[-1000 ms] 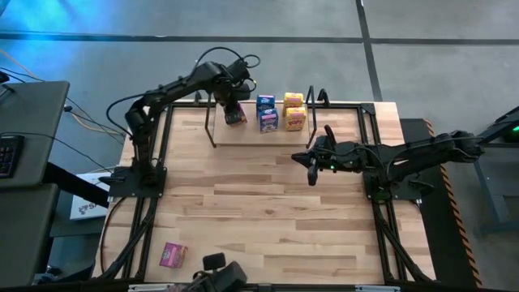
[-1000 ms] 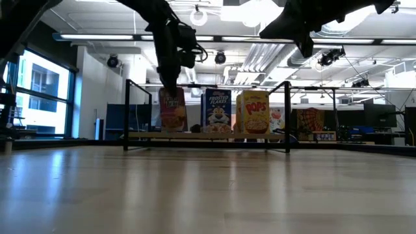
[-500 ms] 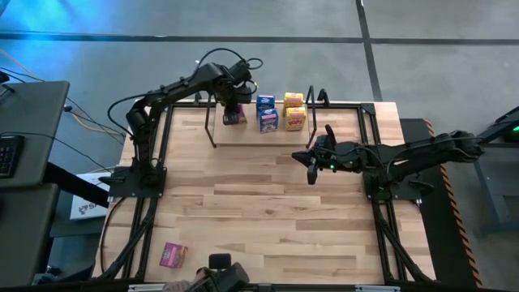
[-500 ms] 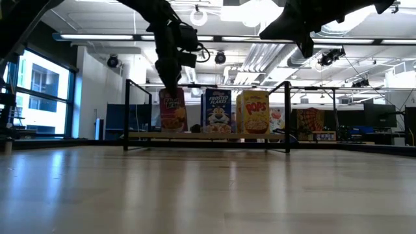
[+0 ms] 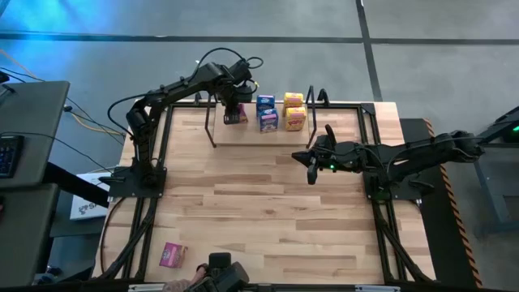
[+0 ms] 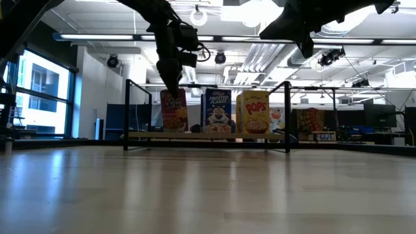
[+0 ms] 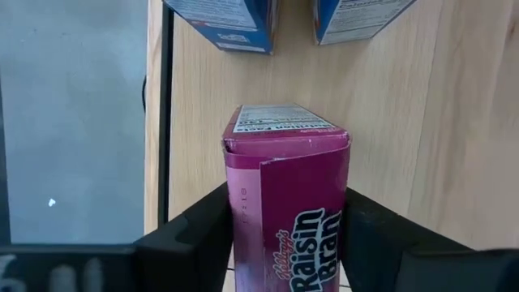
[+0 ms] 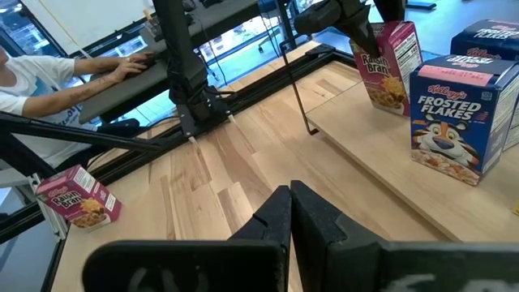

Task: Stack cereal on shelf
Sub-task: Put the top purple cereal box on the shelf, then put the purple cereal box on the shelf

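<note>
My left gripper [image 5: 233, 108] reaches over the shelf [image 5: 243, 136] and is opening around a pink Raisin Bran cereal box [image 6: 173, 110], at the left end of the pale board [image 6: 208, 135]. To its right, two blue Frosted Flakes boxes [image 5: 268, 119] and two yellow boxes [image 5: 294, 118] stand on their bases on the board. A second pink box [image 5: 172, 255] lies on the table near the near-left corner. My right gripper [image 5: 312, 168] hovers shut in front of the shelf's right end, touching nothing. My left gripper has the pink box [image 7: 288, 203] between its two fingers [image 7: 195, 235], one at each broad face near the top end. The fingers come from above, pointing down. The box stands upright, with its base [image 8: 389, 101] on the shelf board.
Black loop end frames [image 6: 127, 114] stand at both ends of the shelf. Black arm rails [image 5: 154, 195] run along the table's left and right sides. Bare wood [image 5: 259, 211] fills the table's middle. A person [image 8: 32, 81] sits beyond the table's left side.
My left gripper, now opening around the pink box, has turned it from slightly tilted to upright at the left end of the shelf board. The right arm has kept still.
</note>
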